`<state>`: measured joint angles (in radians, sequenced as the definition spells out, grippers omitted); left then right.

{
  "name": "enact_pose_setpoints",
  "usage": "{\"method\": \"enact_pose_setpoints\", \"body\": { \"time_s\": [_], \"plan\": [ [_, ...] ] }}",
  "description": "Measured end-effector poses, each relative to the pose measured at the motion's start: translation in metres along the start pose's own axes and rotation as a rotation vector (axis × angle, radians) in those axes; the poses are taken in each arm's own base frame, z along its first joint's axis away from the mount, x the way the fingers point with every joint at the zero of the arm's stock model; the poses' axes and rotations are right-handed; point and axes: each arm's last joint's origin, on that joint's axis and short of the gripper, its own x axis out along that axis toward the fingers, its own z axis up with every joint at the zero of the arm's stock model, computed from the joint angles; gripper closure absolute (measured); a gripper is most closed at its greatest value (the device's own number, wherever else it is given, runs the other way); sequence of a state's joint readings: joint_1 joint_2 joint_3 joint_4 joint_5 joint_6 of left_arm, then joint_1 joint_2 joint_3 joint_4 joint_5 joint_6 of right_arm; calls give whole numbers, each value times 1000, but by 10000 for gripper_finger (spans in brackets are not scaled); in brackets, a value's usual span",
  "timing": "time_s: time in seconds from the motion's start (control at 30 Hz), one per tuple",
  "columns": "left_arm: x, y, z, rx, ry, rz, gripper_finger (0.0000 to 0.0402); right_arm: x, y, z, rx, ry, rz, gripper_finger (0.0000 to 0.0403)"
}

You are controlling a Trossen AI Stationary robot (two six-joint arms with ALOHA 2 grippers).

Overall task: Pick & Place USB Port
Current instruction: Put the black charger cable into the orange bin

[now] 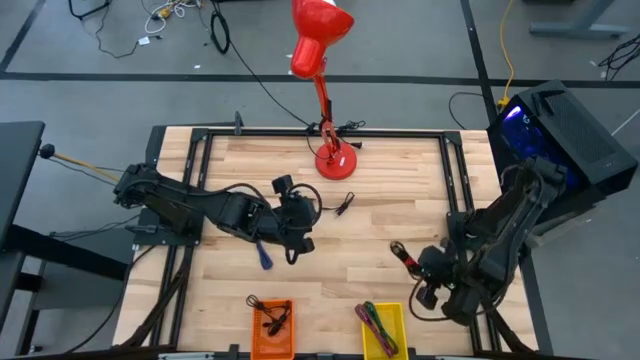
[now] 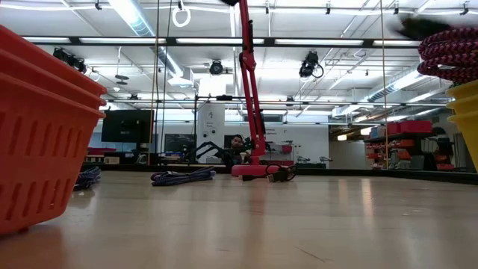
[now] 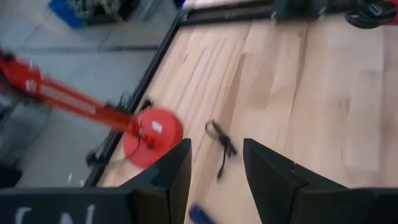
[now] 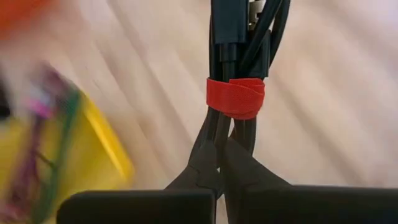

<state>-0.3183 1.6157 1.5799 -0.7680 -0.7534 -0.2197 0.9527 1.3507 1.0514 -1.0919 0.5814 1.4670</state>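
My right gripper [image 1: 425, 278] is at the table's near right, shut on a bundle of black cable [image 1: 403, 255] bound by a red strap [image 4: 235, 98]. The yellow bin [image 1: 383, 328] with coloured cables stands just to its near left. My left gripper [image 1: 297, 235] is open and empty over the table's middle left. Past its fingers [image 3: 214, 168] a loose black cable [image 3: 221, 140] lies on the wood near the red lamp base [image 3: 152, 134]. A blue cable [image 1: 263, 255] lies beside the left gripper. The orange bin [image 1: 270, 325] holds a black cable. My right gripper pinches the black bundle [image 4: 221, 146] between its two fingers, just short of the red strap. The fingers lie along the bundle, which sticks straight out beyond them toward the table's far left. It is clear of the table.
A red desk lamp [image 1: 322, 40] stands on its base [image 1: 335, 160] at the far middle, its arm leaning over the far edge. The low view shows the orange bin [image 2: 45, 127], the yellow bin [image 2: 467, 112] and blue cables [image 2: 183, 176] on the wood. A black frame rims the table.
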Motion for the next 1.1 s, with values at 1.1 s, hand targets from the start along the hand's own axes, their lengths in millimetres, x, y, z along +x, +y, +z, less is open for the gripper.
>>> {"method": "enact_pose_setpoints", "body": {
  "time_s": [1.1],
  "plan": [
    [-2,0,54,-83,-457,-459,250,-21,40,131,-431,-747,35,403]
  ]
}}
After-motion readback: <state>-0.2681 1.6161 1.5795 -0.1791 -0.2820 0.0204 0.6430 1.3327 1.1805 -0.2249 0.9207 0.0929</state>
